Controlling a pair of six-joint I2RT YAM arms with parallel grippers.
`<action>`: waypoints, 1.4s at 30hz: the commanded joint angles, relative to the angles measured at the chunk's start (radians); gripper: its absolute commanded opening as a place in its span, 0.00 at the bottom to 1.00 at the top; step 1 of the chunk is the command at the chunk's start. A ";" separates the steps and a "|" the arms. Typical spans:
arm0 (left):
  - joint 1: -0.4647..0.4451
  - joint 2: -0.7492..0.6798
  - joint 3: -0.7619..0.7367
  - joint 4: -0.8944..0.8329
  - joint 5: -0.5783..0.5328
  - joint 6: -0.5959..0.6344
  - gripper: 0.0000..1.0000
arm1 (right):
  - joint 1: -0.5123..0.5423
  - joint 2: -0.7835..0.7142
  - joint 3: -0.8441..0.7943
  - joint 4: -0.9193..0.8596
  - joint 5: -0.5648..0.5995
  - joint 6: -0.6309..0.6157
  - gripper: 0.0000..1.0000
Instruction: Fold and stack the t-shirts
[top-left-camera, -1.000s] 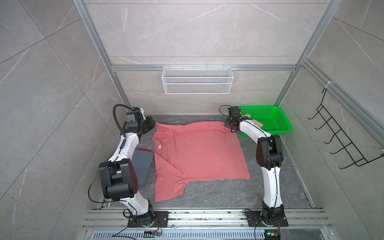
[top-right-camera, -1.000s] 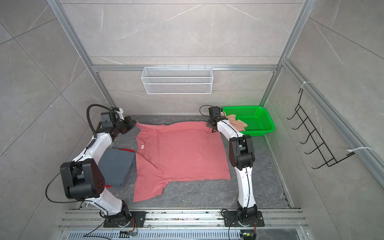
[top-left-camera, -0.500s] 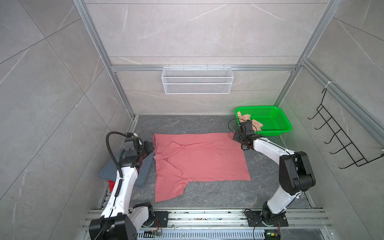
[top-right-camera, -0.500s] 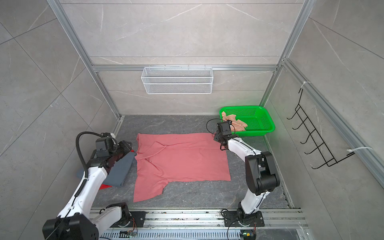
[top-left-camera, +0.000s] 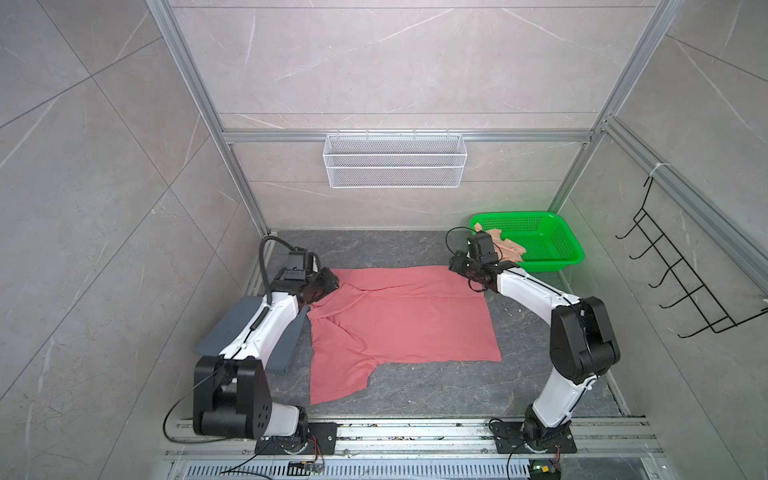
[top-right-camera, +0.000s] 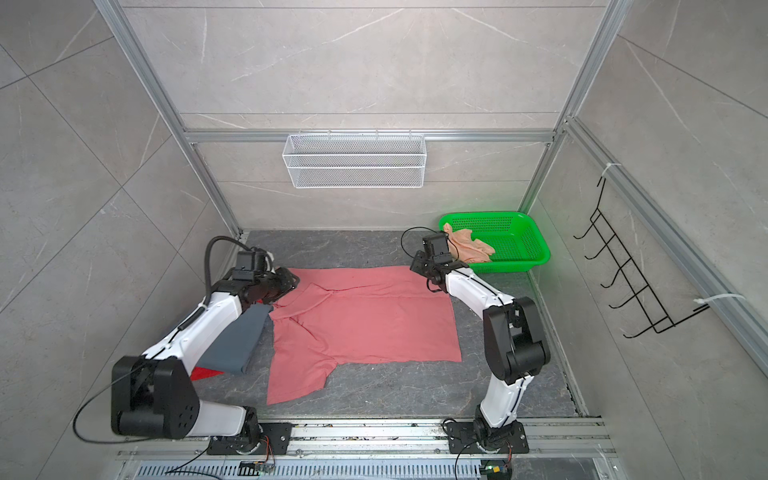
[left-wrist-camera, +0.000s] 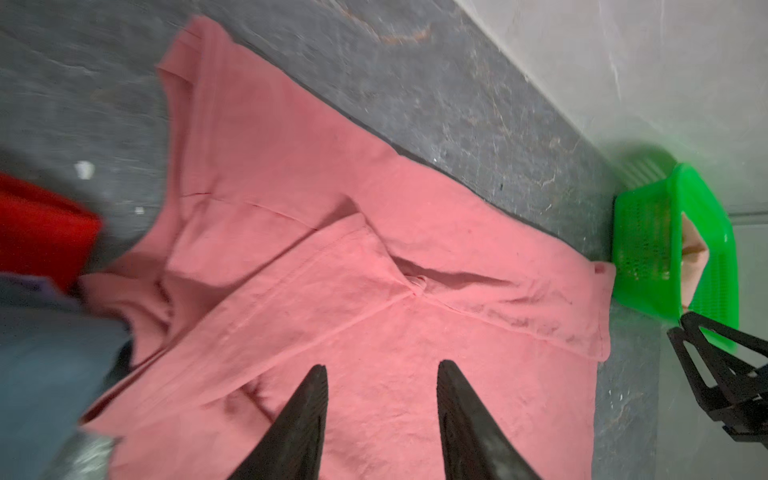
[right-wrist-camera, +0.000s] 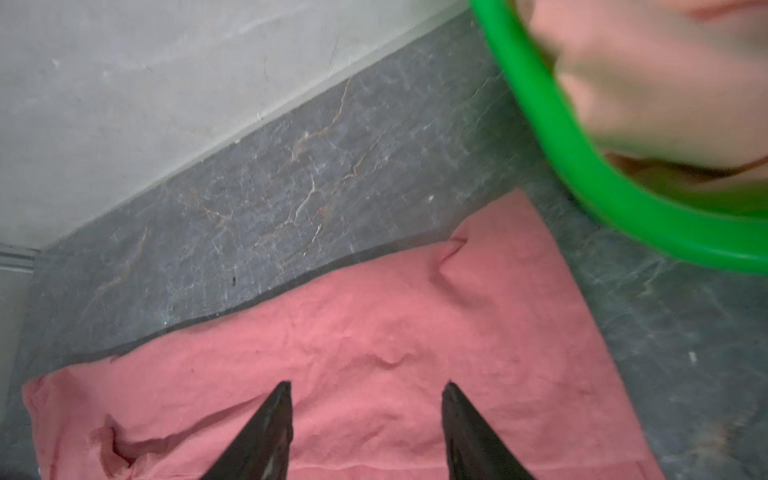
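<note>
The coral shirt (top-left-camera: 399, 324) lay spread on the middle of the bench (top-left-camera: 415, 390). Its far edge was folded over in a band, and one sleeve stuck out at the near left.

The left fingers (left-wrist-camera: 307, 407) were spread with nothing between them. They sat over the shirt's far left corner. The right fingers (right-wrist-camera: 274, 415) were spread too, also with nothing between them, over the far right corner. Neither pair touched the cloth.

The basket (top-left-camera: 548, 264) stood at the far right of the bench, just beside the right fingers. The peach shirt (top-right-camera: 469, 247) lay crumpled inside it.

The grey shirt (top-right-camera: 237, 336) lay folded at the left, just beside the coral shirt and partly under the left arm. The red shirt (top-right-camera: 203, 372) lay beneath the grey one. Only its near corner showed in a top view, and the left wrist view showed a red patch beside the grey cloth.
</note>
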 joint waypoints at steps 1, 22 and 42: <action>-0.041 0.103 0.083 -0.038 -0.083 -0.002 0.45 | 0.001 0.061 0.030 -0.010 -0.039 0.043 0.58; -0.096 0.534 0.350 -0.083 -0.222 -0.145 0.38 | 0.001 0.197 0.082 0.017 -0.077 0.056 0.59; -0.283 0.213 0.140 -0.160 -0.302 -0.236 0.00 | -0.001 0.207 0.047 0.021 -0.050 0.086 0.58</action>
